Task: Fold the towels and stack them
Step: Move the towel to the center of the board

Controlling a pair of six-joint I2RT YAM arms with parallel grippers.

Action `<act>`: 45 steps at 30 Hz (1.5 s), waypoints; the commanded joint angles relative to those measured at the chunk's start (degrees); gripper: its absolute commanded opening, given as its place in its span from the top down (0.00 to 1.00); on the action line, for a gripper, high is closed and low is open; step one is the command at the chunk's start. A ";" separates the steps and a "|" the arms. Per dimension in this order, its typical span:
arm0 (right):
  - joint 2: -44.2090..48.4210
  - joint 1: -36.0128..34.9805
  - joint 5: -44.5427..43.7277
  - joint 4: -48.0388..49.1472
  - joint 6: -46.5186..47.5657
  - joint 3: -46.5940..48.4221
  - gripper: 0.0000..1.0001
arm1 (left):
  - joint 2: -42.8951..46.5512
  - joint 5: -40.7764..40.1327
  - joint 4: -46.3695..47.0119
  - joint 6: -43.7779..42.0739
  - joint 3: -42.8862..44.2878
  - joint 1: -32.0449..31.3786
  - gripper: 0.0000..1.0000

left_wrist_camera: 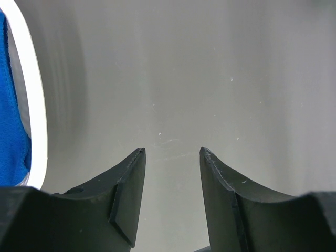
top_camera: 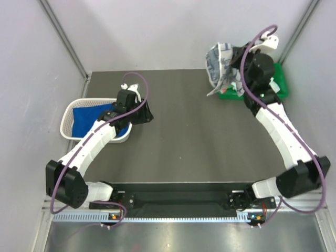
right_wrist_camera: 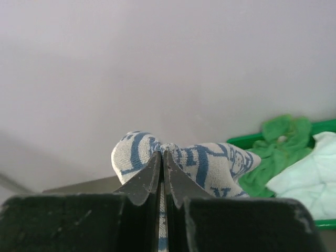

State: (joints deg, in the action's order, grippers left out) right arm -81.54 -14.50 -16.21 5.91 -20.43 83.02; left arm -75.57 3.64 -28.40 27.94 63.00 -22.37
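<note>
My right gripper is shut on the blue-grey patterned white towel, pinching a fold of it. That towel hangs lifted at the far right of the table, beside the right gripper. Behind it in the right wrist view, a bright green towel and a pale mint-white towel lie crumpled. A royal blue towel lies in the basket on the left, and its edge shows in the left wrist view. My left gripper stands open over bare table, just right of the basket, holding nothing.
The white lattice basket sits at the table's left edge; its rim is close to my left fingers. A rigid green tray stands at the far right corner, its rim behind the held towel. Walls enclose the table.
</note>
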 commanded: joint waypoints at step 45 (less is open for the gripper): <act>-32.63 -28.65 10.32 -33.33 15.68 6.54 0.57 | 12.46 -11.03 1.86 16.09 -9.22 3.82 0.51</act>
State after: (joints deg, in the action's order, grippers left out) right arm -114.06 -40.69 -6.57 -23.09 -7.66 86.30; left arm -63.53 -6.04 -24.60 43.83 53.04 -18.96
